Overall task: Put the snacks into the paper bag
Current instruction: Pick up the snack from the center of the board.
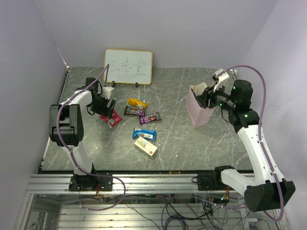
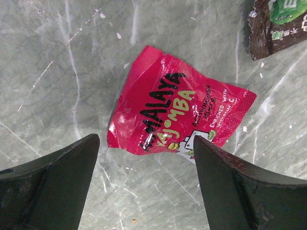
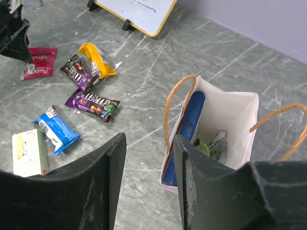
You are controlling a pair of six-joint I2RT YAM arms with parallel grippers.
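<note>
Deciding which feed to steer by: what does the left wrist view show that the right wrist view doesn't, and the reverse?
Left wrist only: readable lettering on the red foil packet, seen close up just beyond the open left claw. Right wrist only: the pale pink paper bag standing open with a dark blue crisp bag upright inside, plus the orange wrapper, purple wrapper, blue-white bar and white writing board. Both: that red foil packet, the brown wrapper and the grey marbled table.
</note>
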